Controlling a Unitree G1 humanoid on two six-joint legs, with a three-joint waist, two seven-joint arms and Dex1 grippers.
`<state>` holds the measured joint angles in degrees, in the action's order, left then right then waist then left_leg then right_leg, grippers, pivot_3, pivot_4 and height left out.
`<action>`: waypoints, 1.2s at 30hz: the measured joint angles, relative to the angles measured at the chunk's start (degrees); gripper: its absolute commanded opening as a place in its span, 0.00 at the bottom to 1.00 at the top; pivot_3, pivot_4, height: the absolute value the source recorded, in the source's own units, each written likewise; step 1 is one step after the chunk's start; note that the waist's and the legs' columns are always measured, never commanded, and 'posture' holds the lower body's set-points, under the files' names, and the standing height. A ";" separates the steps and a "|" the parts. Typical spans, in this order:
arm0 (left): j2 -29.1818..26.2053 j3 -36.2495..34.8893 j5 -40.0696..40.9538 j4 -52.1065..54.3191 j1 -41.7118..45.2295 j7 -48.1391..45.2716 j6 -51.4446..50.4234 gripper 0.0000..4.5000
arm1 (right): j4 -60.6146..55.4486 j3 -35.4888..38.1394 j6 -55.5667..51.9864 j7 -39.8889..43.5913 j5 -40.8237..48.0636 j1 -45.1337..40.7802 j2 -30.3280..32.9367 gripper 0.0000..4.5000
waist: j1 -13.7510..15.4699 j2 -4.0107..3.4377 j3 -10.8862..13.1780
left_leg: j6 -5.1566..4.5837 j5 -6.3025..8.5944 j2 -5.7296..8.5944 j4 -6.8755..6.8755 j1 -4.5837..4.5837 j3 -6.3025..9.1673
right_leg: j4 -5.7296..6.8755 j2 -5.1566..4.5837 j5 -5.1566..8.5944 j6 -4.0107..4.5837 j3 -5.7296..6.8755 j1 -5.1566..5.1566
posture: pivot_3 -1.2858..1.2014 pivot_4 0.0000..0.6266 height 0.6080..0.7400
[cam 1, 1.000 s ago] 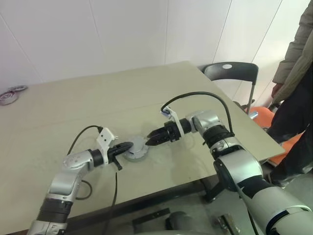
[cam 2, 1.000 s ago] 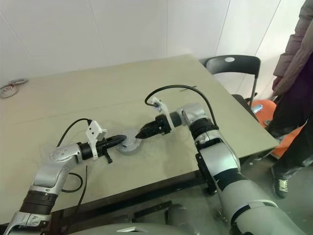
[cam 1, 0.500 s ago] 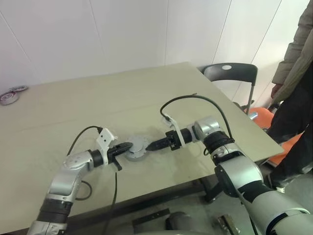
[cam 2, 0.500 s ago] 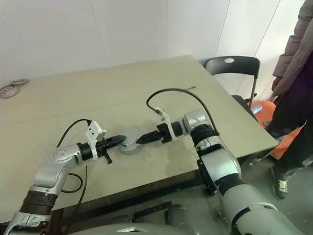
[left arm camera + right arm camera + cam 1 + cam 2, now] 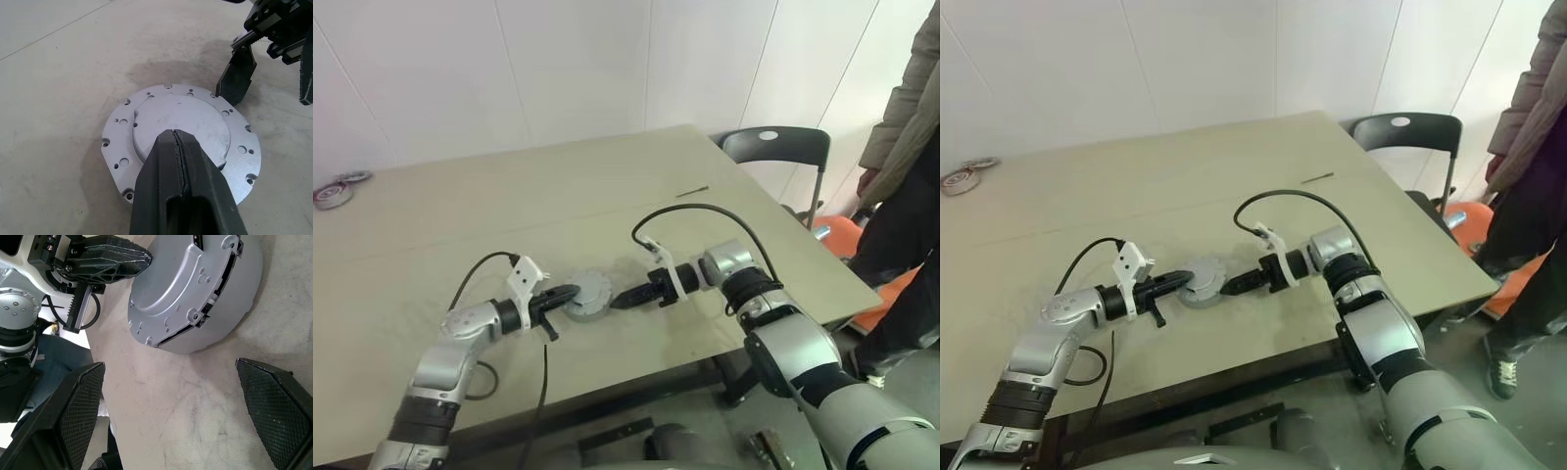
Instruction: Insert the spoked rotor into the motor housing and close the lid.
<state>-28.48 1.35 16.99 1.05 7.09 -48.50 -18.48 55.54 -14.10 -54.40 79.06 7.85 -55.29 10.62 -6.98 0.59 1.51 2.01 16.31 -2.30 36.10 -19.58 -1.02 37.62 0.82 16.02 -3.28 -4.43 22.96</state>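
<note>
The flat round grey metal lid (image 5: 182,134) was pressed by the closed left gripper (image 5: 180,147); the right gripper (image 5: 619,299) was held open just right of it

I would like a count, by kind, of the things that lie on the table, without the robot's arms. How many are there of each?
lid, seated on the housing: 1
motor housing: 1
small round parts at the far left edge: 2
thin dark stick: 1
Total: 5
</note>
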 measured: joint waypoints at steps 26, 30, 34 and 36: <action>0.00 -0.41 -0.11 -0.14 -0.70 0.82 0.08 0.00 | 3.26 3.00 -0.71 -7.53 0.22 -2.34 -6.73 1.00 | -0.55 0.05 -0.04 | 0.00 0.00 -0.30 0.02 0.18 0.01 | 0.34 0.41 0.01 0.04 -0.07 -0.20 | 0.52 0.00 1.00; 0.09 -0.40 -0.11 -0.15 -0.73 0.92 0.22 0.00 | 5.37 5.37 -1.81 -10.04 0.47 -3.58 -8.09 1.00 | -0.67 0.05 -0.03 | 0.00 0.00 -0.40 0.01 0.19 0.01 | 0.40 0.52 0.00 0.08 -0.07 -0.18 | 0.52 0.00 1.00; 0.42 -0.40 -0.12 -0.19 -0.74 1.14 0.31 0.00 | 7.62 8.88 -2.15 -13.10 1.24 -4.26 -9.60 1.00 | -1.06 0.05 -0.03 | 0.00 0.00 -0.43 0.02 0.19 0.03 | 0.42 0.57 -0.05 0.16 -0.11 -0.18 | 0.52 0.00 1.00; 0.42 -0.43 -0.12 -0.19 -0.75 1.14 0.37 0.00 | 7.79 9.30 -2.07 -13.60 1.41 -4.28 -10.01 1.00 | -1.54 0.04 -0.03 | 0.00 0.00 -0.43 0.02 0.18 0.03 | 0.42 0.57 -0.05 0.16 -0.11 -0.18 | 0.52 0.00 1.00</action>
<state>-28.07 0.92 16.87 0.86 6.34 -47.36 -18.11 63.32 -4.79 -56.48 65.47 9.26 -59.57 0.60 -8.51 0.63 1.48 2.01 16.31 -2.73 36.13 -19.40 -0.99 38.04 1.38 15.98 -3.12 -4.54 22.78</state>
